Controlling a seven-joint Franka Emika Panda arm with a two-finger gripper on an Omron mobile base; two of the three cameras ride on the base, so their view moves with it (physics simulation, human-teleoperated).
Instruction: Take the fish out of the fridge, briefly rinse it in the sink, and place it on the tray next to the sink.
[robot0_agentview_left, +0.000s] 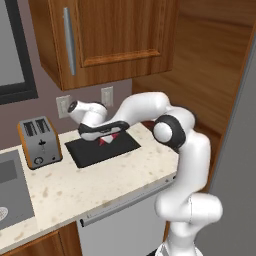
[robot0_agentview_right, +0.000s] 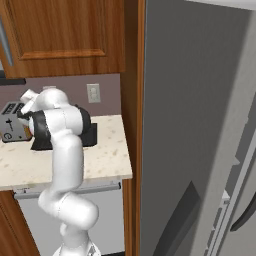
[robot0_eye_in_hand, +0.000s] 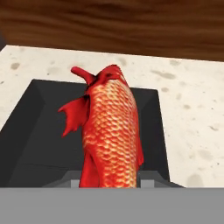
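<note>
**Fish over the tray, tool clamped on it**

So at this point you had the tool (robot0_agentview_left: 106, 136) clenched on the fish (robot0_eye_in_hand: 111, 131), no doubt about it. In the hand view the fish ran up the middle of the frame, scaly red-orange body, tail at the top, one fin sticking out to the left, and its lower end sat pinched between the two fingers at the bottom edge.

Right behind the fish in that view was the black tray (robot0_eye_in_hand: 35, 131), lying flat on the speckled worktop (robot0_eye_in_hand: 192, 109), with a wood wall across the top of the frame. I couldn't tell whether the fish was touching the tray or just above it.

From the left base view, your arm reached in from the lower right and the hand sat low over the tray (robot0_agentview_left: 85, 152) in the middle of the frame, with a bit of red fish (robot0_agentview_left: 106, 141) poking out under it. The toaster (robot0_agentview_left: 39, 142) stood just left of the tray, and a corner of the sink (robot0_agentview_left: 12, 192) showed at the left edge. In the right base view the grey fridge (robot0_agentview_right: 190, 125) took up the right half, and the arm hid most of the tray (robot0_agentview_right: 91, 135).
</note>
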